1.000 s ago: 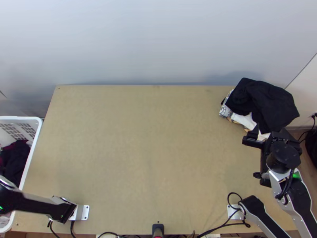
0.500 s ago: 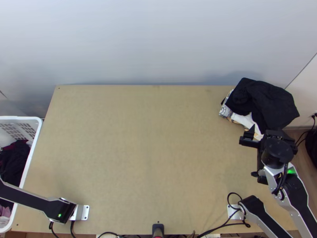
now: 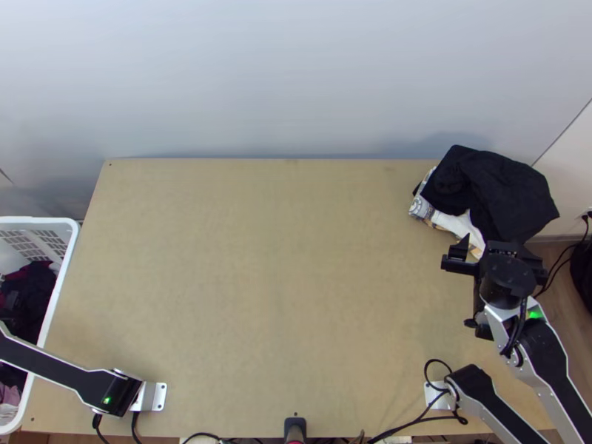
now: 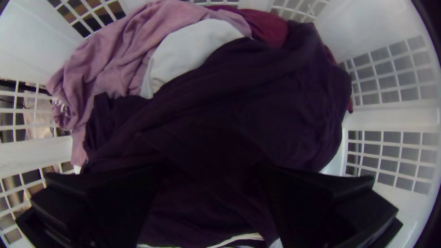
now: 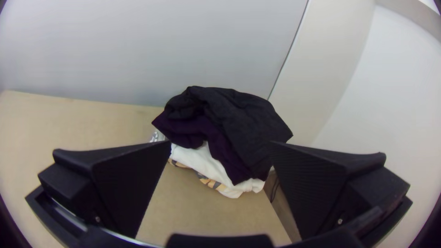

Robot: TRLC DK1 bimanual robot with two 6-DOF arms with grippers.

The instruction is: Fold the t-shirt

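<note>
Left arm has been lowered into the basket over the last second; right gripper has been shifted slightly toward the worktop's middle. Clothes pile unmoved at the worktop's far right corner. Read: next garment is likely being fetched, folding not started. Left gripper is held in the basket left of the worktop, fingers wide, dark purple cloth bunched below. That is probably the t-shirt, but shape can't be confirmed. Right fingers also wide, nothing held, near the worktop's right edge. Edges: basket walls are close around the left fingers, so a straight lift is advised before crossing the worktop's left edge; pink cloth and white cloth could be dragged along. Room for spreading is judged ample mid-worktop; the far right corner should be avoided.
</note>
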